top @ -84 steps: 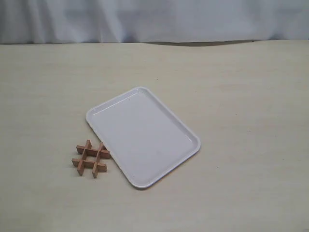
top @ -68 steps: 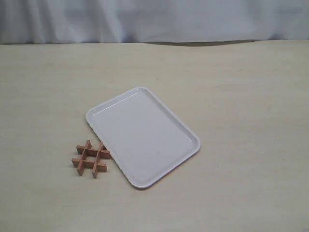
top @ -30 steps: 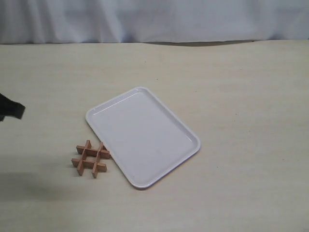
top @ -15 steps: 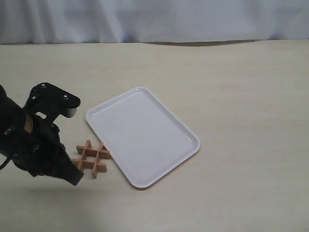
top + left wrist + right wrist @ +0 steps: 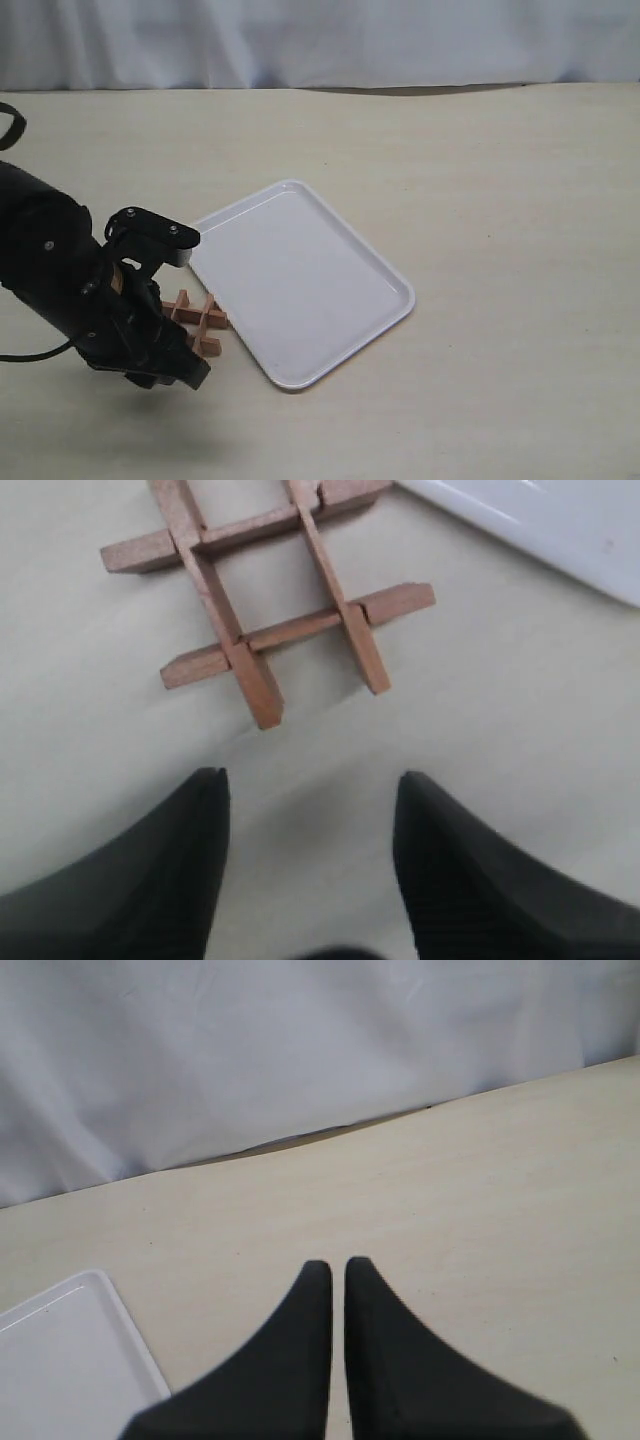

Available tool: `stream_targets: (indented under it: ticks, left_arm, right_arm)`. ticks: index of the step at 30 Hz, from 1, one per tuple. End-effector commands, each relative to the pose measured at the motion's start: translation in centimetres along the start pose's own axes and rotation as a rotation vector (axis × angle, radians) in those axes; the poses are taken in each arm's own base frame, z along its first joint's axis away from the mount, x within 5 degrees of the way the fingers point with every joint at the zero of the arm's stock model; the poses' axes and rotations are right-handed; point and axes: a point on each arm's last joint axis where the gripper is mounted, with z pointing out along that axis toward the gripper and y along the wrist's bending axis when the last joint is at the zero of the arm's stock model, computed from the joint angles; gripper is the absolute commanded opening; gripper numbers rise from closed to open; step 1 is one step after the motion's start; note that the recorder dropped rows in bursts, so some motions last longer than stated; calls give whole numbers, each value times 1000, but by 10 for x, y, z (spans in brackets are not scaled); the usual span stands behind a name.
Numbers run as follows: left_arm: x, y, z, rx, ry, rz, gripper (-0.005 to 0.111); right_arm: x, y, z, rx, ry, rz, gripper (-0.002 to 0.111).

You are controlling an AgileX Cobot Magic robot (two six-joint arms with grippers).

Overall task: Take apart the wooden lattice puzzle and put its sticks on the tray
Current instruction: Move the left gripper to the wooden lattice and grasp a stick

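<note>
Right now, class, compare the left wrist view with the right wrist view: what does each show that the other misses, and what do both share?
Only the left wrist view: the wooden lattice puzzle, fully assembled, ahead of the open left gripper. Only the right wrist view: the white cloth backdrop and the right gripper, fingers nearly together. Both: a corner of the white tray and the pale tabletop.

**Colours on the bench**

I see the wooden lattice puzzle (image 5: pixel 238 645) as reddish-brown, paler at the cut ends. The tray (image 5: pixel 300 280) is plain glossy white. The table (image 5: pixel 500 180) is pale cream with faint streaky grain. The backdrop cloth (image 5: pixel 320 40) is whitish grey. The left gripper (image 5: pixel 310 776) and right gripper (image 5: pixel 337 1263) are matte black.
</note>
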Motion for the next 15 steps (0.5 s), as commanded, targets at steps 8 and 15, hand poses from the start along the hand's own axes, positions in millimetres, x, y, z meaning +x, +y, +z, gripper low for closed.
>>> stream_targets:
  ticks: [8, 15]
  left_arm:
    - [-7, 3, 5, -49, -68, -49, 48]
    - [-7, 2, 5, -44, -69, -60, 36]
  right_arm:
    - [1, 0, 0, -1, 1, -8, 4]
    - [1, 0, 0, -1, 1, -8, 4]
